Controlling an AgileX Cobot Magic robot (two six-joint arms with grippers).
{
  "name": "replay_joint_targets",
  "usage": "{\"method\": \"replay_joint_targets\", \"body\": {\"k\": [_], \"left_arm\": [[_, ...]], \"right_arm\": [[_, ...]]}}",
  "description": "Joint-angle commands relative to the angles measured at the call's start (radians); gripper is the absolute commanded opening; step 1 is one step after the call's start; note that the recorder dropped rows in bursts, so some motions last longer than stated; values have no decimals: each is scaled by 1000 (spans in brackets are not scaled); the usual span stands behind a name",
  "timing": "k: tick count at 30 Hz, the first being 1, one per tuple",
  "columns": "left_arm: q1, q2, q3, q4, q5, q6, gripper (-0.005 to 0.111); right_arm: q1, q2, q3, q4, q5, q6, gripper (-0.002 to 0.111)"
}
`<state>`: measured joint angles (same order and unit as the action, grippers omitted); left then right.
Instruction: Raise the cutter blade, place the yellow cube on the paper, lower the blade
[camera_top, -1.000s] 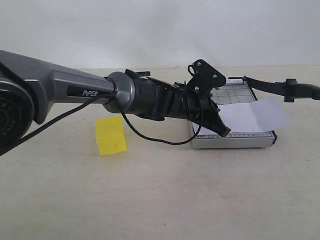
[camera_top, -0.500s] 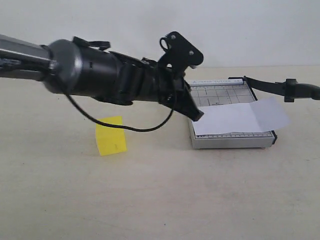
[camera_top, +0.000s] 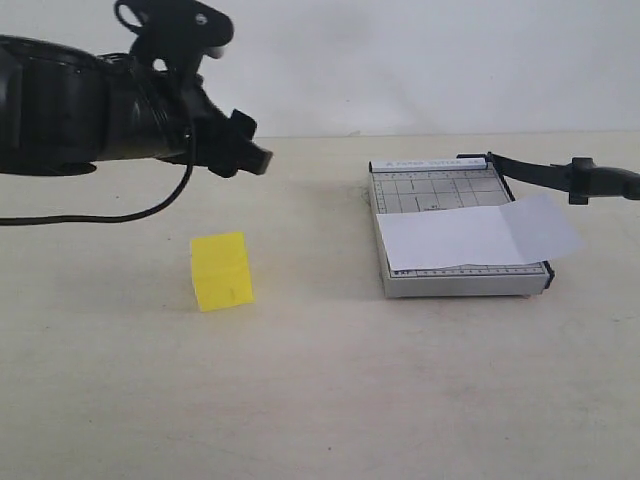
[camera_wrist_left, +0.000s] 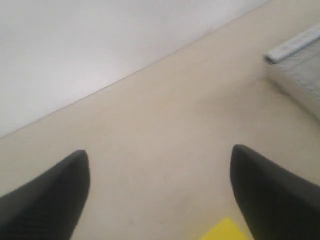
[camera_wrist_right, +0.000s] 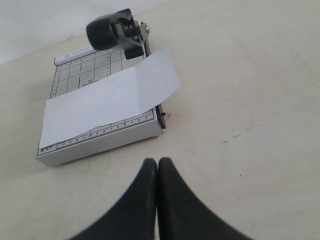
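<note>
The yellow cube (camera_top: 222, 270) sits on the table, left of the grey cutter board (camera_top: 440, 190). The white paper (camera_top: 480, 232) lies across the board and overhangs its right side. The cutter blade (camera_top: 535, 171) stands lifted off the board, its thick handle (camera_top: 605, 181) out to the right. My left gripper (camera_top: 253, 146) hovers open above and behind the cube, holding nothing. In the left wrist view the left gripper (camera_wrist_left: 160, 150) is spread wide, with a corner of the cube (camera_wrist_left: 225, 231) below it. My right gripper (camera_wrist_right: 158, 164) is shut and empty, over bare table beside the board (camera_wrist_right: 95, 147), the paper (camera_wrist_right: 107, 97) and the blade handle (camera_wrist_right: 107, 30).
A pale wall runs behind the beige table (camera_top: 330, 400). The left arm's black cable (camera_top: 110, 217) hangs over the table at the left. A corner of the cutter board (camera_wrist_left: 300, 55) shows in the left wrist view.
My left arm has drawn back from the cutter board, moving left and upward, and its jaws have opened. The cube, paper and blade have not moved.
</note>
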<state>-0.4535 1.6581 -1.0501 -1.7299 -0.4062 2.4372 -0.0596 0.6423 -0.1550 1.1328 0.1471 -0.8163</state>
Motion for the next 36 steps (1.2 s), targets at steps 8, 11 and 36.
{"method": "replay_joint_targets", "body": {"k": [8,11,36], "left_arm": [[-15,-6,118,-15,-152,-191,80],[-22,-6,149,-15,-124,-269,80],[-48,-11,171,-15,170,-560,80]], "right_arm": [[0,-2,3,-2,65,6,0],[0,-2,3,-2,68,6,0],[25,-2,3,-2,102,4,0]]}}
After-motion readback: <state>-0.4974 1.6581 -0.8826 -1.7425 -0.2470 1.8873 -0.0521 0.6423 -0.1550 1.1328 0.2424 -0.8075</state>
